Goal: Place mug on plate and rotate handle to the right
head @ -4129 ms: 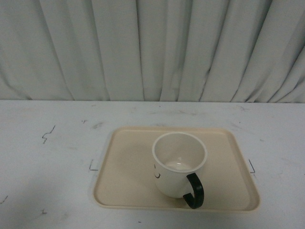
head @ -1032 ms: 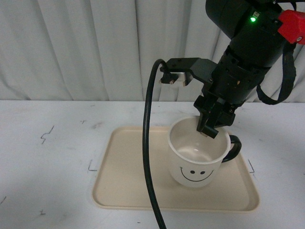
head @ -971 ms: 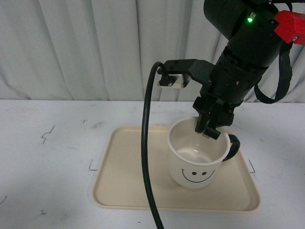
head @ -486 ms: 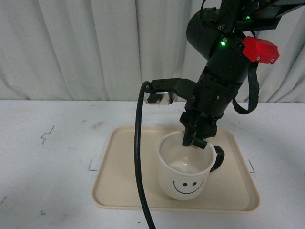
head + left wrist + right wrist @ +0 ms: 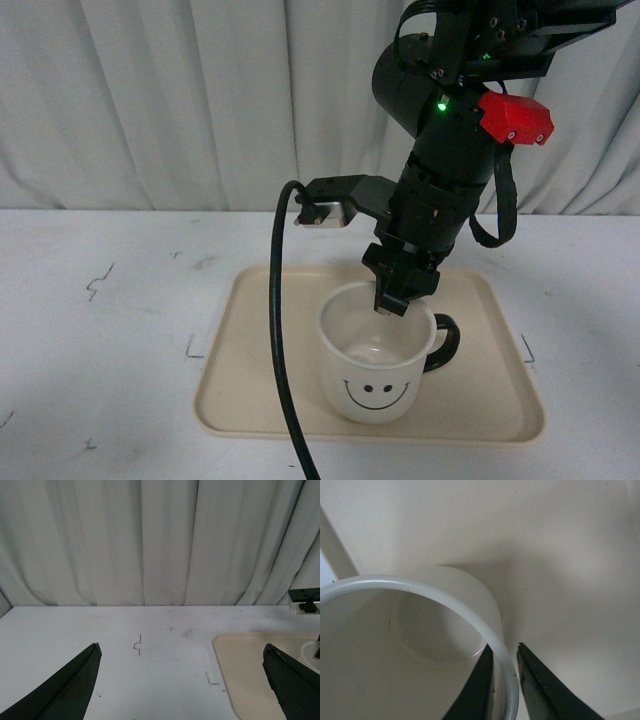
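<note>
Gripping mug [image 5: 377, 358] rim — right gripper [image 5: 396, 297], plate [image 5: 260, 390]

1. Your front view is evenly and softly lit, colours slightly washed, with mild grain throughout.
2. Shadows are faint: a soft one lies beside the mug [image 5: 378, 358] on the plate [image 5: 255, 385].
3. Your left wrist view is dimmer, and its near foreground is blurred.
4. Your right wrist view is close-up and soft, shaded around the mug's wall.
</note>
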`<state>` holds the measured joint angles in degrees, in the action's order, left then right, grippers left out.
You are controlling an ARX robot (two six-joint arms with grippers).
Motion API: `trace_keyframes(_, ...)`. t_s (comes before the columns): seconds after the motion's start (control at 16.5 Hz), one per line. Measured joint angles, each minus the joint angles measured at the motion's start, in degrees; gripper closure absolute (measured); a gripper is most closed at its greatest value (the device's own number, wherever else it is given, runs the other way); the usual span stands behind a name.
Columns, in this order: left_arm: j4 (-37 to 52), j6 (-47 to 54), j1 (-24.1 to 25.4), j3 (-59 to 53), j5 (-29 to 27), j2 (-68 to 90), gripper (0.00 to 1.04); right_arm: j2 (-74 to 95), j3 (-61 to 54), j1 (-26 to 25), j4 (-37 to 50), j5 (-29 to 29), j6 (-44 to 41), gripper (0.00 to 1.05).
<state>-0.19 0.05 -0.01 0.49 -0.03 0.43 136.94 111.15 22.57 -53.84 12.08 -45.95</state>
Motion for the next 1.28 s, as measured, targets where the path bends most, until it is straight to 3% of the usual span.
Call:
trace_keyframes(0.24, 0.0, 0.0, 0.0, 0.0, 0.0, 0.0, 0.07, -1.0, 0.8, -0.5, 0.9, 7.0, 0.0, 0.51)
trace_keyframes(0.43, 0.0, 0.0, 0.0, 0.0, 0.0, 0.0, 0.07, -7.6, 1.1, -1.3, 4.9, 12.2, 5.0, 0.18)
trace_keyframes(0.49, 0.0, 0.0, 0.0, 0.0, 0.0, 0.0, 0.07, -13.0, -9.3, -0.7, 30.2, 1.0, 11.0, 0.23)
trace_keyframes(0.61, 0.0, 0.0, 0.0, 0.0, -0.1, 0.0, 0.07, -25.2, -37.9, -1.8, 71.1, -22.9, 30.2, 0.47)
trace_keyframes(0.67, 0.0, 0.0, 0.0, 0.0, -0.2, 0.0, 0.07, -29.8, -50.5, -4.5, 88.1, -27.8, 37.4, 0.60)
trace_keyframes(0.79, 0.0, 0.0, 0.0, 0.0, 0.0, 0.0, 0.07, -37.9, -67.8, -9.2, 108.4, -27.6, 42.9, 0.83)
trace_keyframes(0.85, 0.0, 0.0, 0.0, 0.0, 0.0, 0.0, 0.07, -42.5, -75.1, -9.9, 114.1, -25.8, 44.2, 0.98)
trace_keyframes(0.91, 0.0, 0.0, 0.0, 0.0, 0.0, 0.0, 0.07, -45.9, -80.1, -10.3, 115.5, -23.6, 44.8, 1.03)
trace_keyframes(1.28, 0.0, 0.0, 0.0, 0.0, 0.0, 0.0, 0.07, -53.0, -90.3, -13.8, 115.9, -21.3, 45.0, 1.03)
